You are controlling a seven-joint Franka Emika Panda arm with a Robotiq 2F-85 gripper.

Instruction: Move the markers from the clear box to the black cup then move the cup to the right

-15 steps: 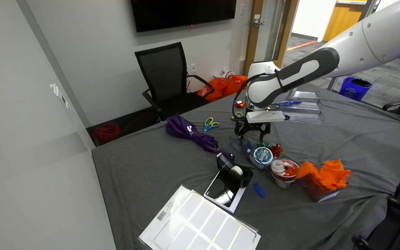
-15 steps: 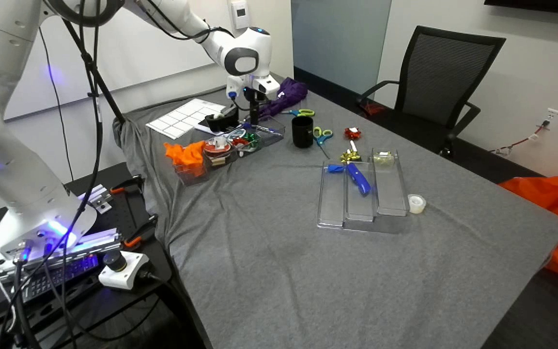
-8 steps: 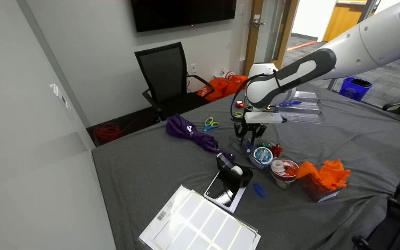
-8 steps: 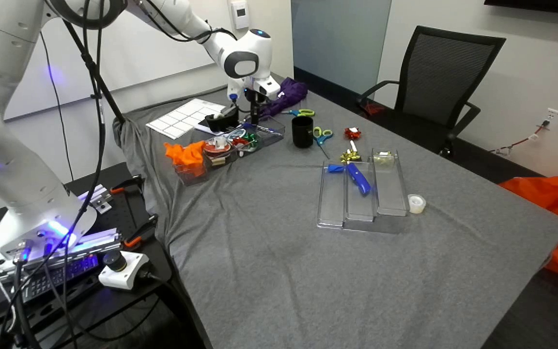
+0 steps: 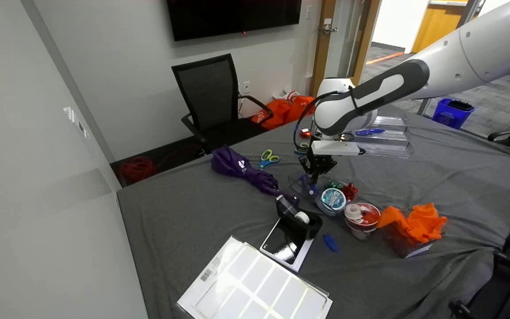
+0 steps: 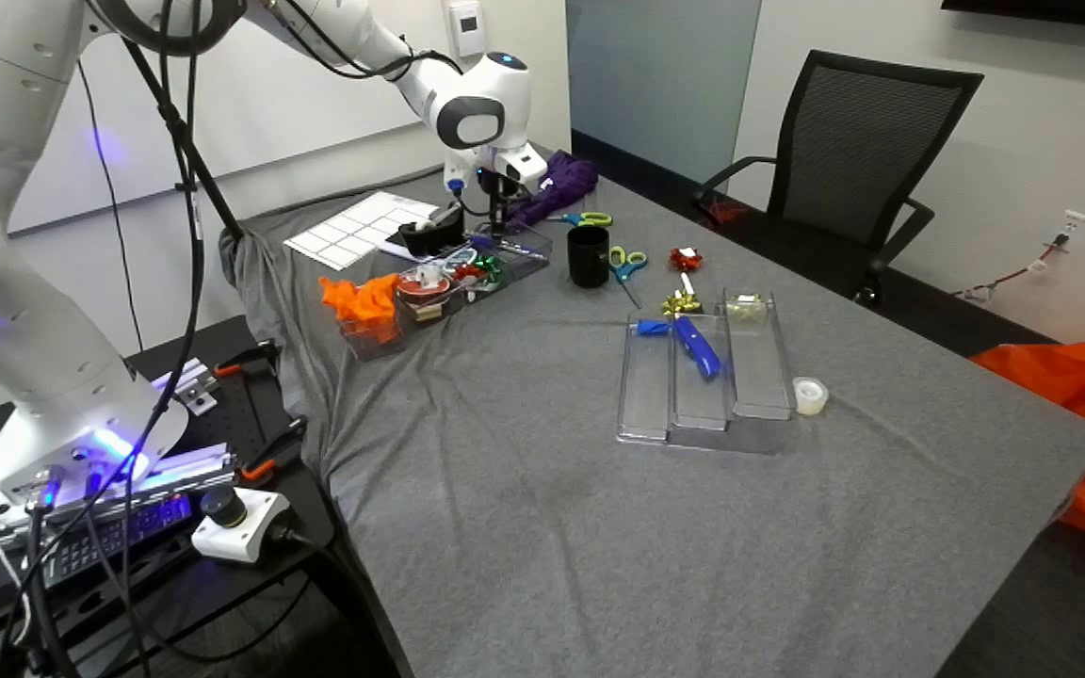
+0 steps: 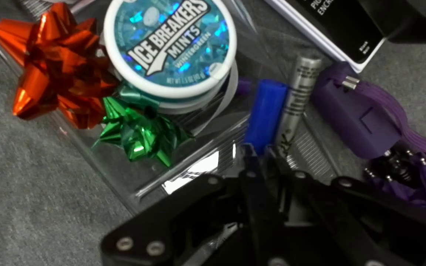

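Gripper: in the wrist view the gripper (image 7: 260,149) reaches into the clear box (image 7: 312,157), its fingers drawn nearly together with the blue marker (image 7: 266,109) pinched between the tips.
Silver marker: the silver marker (image 7: 299,92) lies tilted alongside the blue one, at 1 o'clock from the tips; whether a finger touches it I cannot tell.
Black cup: in an exterior view the black cup (image 6: 589,256) stands upright on the gray cloth (image 6: 505,471), outside the box, between 3 and 4 o'clock from the gripper.
In the way: a side of the clear box rises between gripper and cup; a clear divider (image 7: 168,173) runs between the gripper and the green bow (image 7: 142,135), which sits at 9 o'clock in the wrist view.
Mints corner: in that wrist view, the tub of mints (image 7: 170,44) at 11 o'clock, a red bow (image 7: 61,70) at 10.
Umbrella side: the purple umbrella (image 7: 361,114) lies beside the box at 2 o'clock there, a black-and-white carton (image 7: 342,33) at 1.
Around the cup: in an exterior view, scissors (image 6: 624,271) just beside it at 3 o'clock, a gold bow (image 6: 681,302) at 4, a three-tier tray (image 6: 759,381) between 4 and 5.
Tape end: in an exterior view, the tape dispenser (image 6: 431,239) at 9 o'clock from the gripper, the orange cloth (image 6: 361,301) at 8.
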